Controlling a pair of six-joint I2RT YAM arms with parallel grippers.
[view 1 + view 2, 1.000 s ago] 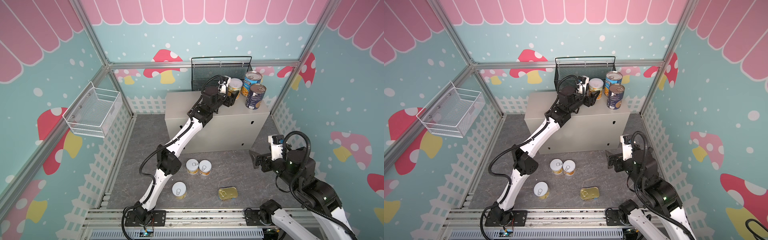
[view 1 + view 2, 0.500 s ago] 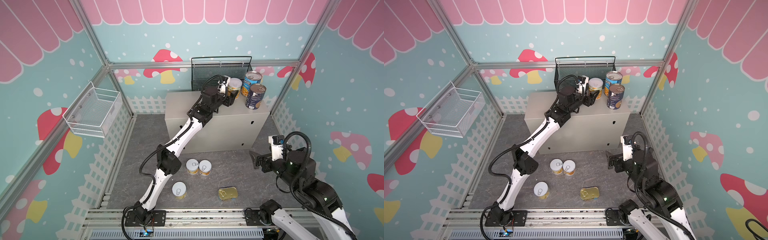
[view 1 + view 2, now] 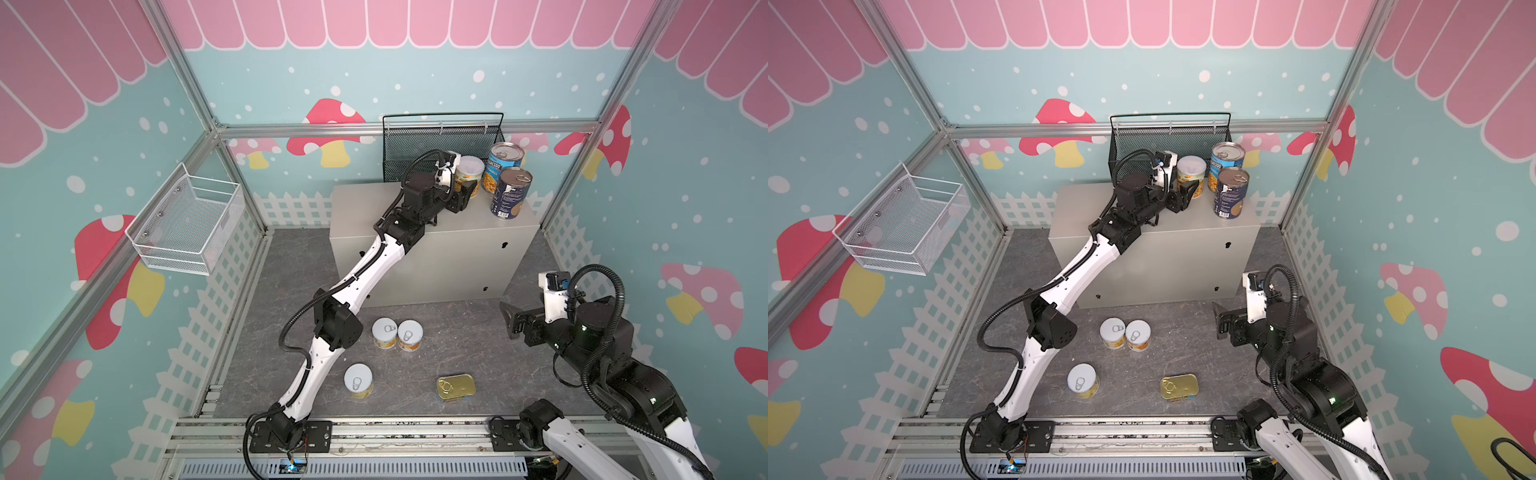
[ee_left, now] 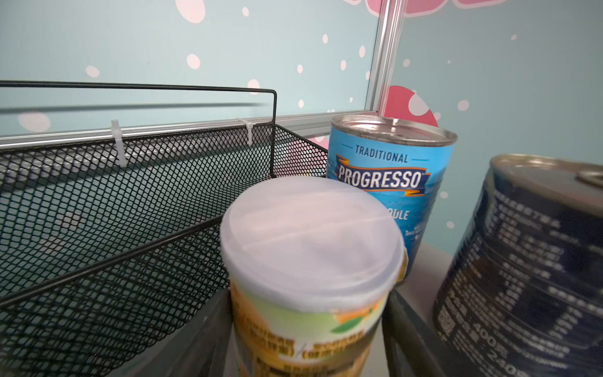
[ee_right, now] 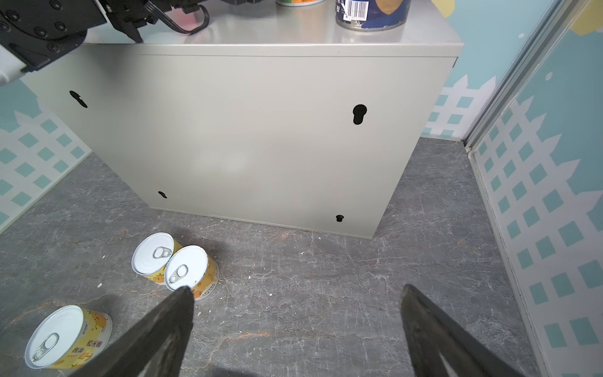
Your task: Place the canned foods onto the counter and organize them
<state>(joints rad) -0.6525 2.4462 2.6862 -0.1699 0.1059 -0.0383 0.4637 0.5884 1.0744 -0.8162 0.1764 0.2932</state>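
- Clamps a yellow tin point(image 3: 470, 168) snugly between left gripper point(image 3: 465, 193) fingers, upright on the counter point(image 3: 436, 249), beside the black mesh basket point(image 3: 440, 145).
- Shows two blue tins point(image 3: 511, 193) standing alongside up there.
- Holds right gripper point(image 5: 297, 290) fingers wide, empty, over the floor point(image 3: 457, 332).
- Leaves paired yellow tins point(image 3: 386, 332), a lone yellow tin point(image 3: 358, 380) and the gold tin point(image 3: 456, 386) down below.

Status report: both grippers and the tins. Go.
Left gripper shut on yellow tin at counter rear, beside two blue tins. Right gripper open, empty. Three yellow tins, gold tin on floor. Black basket close behind.
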